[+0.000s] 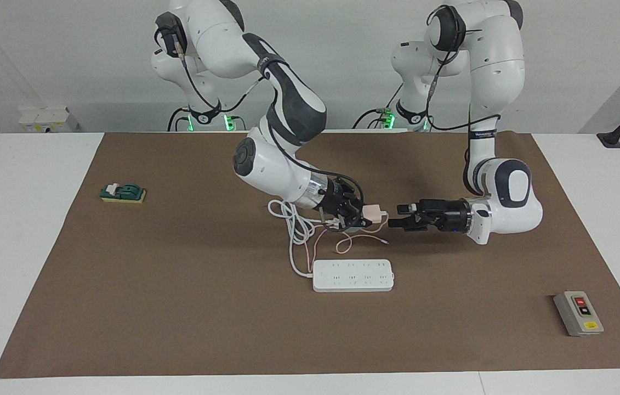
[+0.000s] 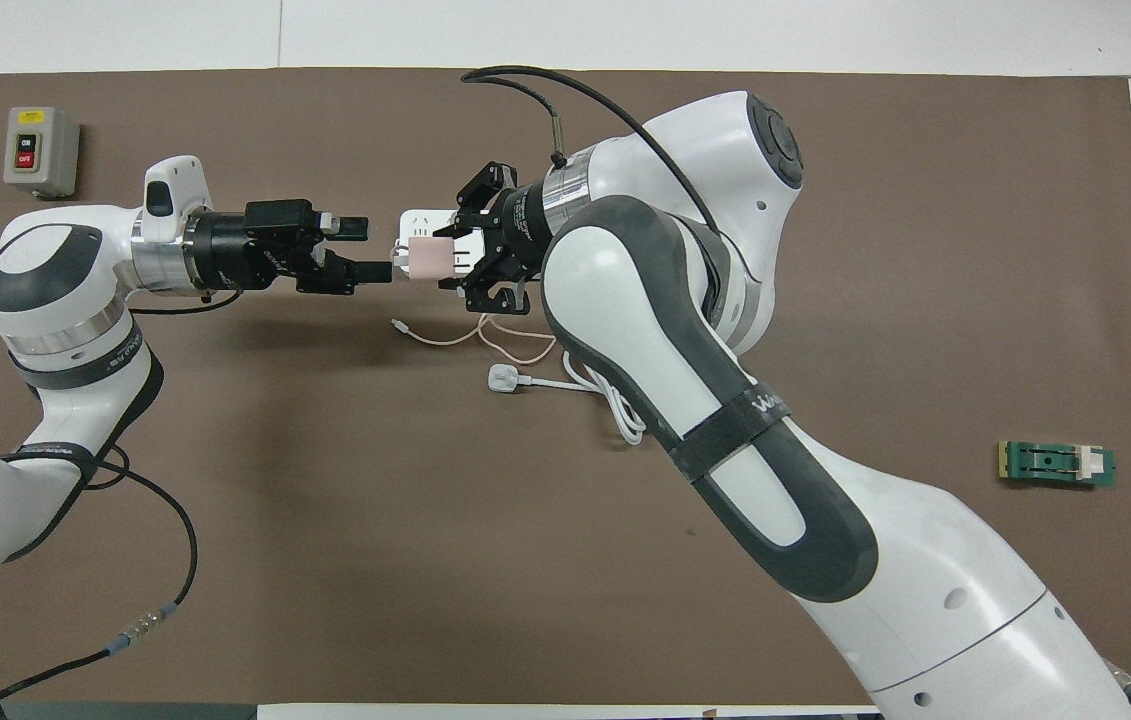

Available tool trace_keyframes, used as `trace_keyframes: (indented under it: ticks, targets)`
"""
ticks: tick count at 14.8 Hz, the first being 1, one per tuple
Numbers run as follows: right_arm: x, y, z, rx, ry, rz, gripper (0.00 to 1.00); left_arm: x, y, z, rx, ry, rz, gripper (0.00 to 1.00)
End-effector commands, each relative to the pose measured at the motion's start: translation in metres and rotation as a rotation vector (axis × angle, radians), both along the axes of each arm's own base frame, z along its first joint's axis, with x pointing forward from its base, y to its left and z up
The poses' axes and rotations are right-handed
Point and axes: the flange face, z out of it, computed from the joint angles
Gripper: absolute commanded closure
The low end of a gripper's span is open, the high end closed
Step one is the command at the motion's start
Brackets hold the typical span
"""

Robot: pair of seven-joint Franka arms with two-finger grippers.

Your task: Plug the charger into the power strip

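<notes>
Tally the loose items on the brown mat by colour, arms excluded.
White: 1, the long flat white power strip, with its corded three-pin plug.
Pink: 1, the small pale pink cube charger.
Grey: 1, the grey button box.
Green: 1, the green clip block.
Total: 4.

Counts — two grippers: right gripper (image 1: 369, 218) holds one pink charger (image 1: 373, 213); left gripper (image 1: 397, 216) is just beside that charger. One power strip (image 1: 353, 275) on the mat below both. One white three-pin plug (image 2: 503, 377) under the right arm, one grey switch box (image 1: 578, 313) well apart from the left gripper, one green part (image 1: 123, 192) well apart from the right gripper.
</notes>
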Motion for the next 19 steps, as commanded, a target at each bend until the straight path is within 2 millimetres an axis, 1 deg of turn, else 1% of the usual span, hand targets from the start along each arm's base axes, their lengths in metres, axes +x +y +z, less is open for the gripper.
trace_keyframes:
  ticks: [1, 2, 3, 4, 5, 6, 7, 9, 11, 12, 13, 14, 15, 16, 18, 19]
  targets:
    - [-0.001, -0.001, 0.001, -0.002, 0.013, -0.029, 1.00, -0.012, -0.005, 0.015, 0.012, -0.033, -0.028, 0.00]
    - [-0.001, -0.001, 0.001, -0.002, 0.015, -0.031, 1.00, -0.012, -0.007, 0.015, 0.015, -0.097, -0.030, 0.00]
    - [-0.001, -0.001, 0.001, -0.002, 0.015, -0.031, 1.00, -0.014, -0.015, 0.012, 0.027, -0.180, -0.042, 0.00]
    - [-0.001, -0.001, 0.001, -0.001, 0.016, -0.032, 1.00, -0.010, -0.018, 0.009, 0.056, -0.220, -0.020, 0.00]
    - [-0.001, -0.001, 0.001, -0.001, 0.016, -0.032, 1.00, -0.009, -0.020, 0.007, 0.070, -0.232, -0.010, 0.00]
    - [-0.001, 0.000, 0.001, -0.001, 0.018, -0.031, 1.00, -0.012, -0.029, 0.006, 0.072, -0.233, -0.024, 0.00]
    - [-0.001, 0.000, 0.001, -0.001, 0.021, -0.033, 1.00, -0.012, -0.030, 0.006, 0.075, -0.236, -0.025, 0.00]
    - [-0.001, -0.001, 0.001, -0.001, 0.021, -0.035, 1.00, -0.014, -0.038, 0.006, 0.075, -0.238, -0.036, 0.00]
    - [-0.001, -0.001, 0.001, -0.001, 0.021, -0.035, 1.00, -0.015, -0.039, 0.006, 0.072, -0.227, -0.040, 0.00]
    - [-0.001, 0.000, 0.001, -0.001, 0.021, -0.033, 1.00, -0.018, -0.042, 0.002, 0.073, -0.213, -0.044, 0.00]
    - [-0.001, -0.001, 0.001, -0.001, 0.021, -0.035, 1.00, -0.020, -0.045, 0.004, 0.071, -0.215, -0.047, 0.02]
    - [-0.001, -0.001, 0.001, -0.001, 0.022, -0.036, 1.00, -0.020, -0.045, 0.003, 0.071, -0.213, -0.047, 0.11]
    - [-0.001, -0.001, 0.001, -0.001, 0.022, -0.034, 1.00, -0.020, -0.045, 0.004, 0.071, -0.215, -0.048, 0.28]
    - [-0.002, 0.000, 0.001, -0.001, 0.023, -0.033, 1.00, -0.019, -0.045, 0.004, 0.071, -0.215, -0.045, 0.37]
    - [-0.001, -0.001, 0.001, -0.001, 0.024, -0.034, 1.00, -0.019, -0.044, 0.004, 0.069, -0.213, -0.044, 0.62]
    - [-0.001, -0.001, 0.002, 0.000, 0.023, -0.034, 1.00, -0.019, -0.045, 0.005, 0.066, -0.212, -0.047, 0.77]
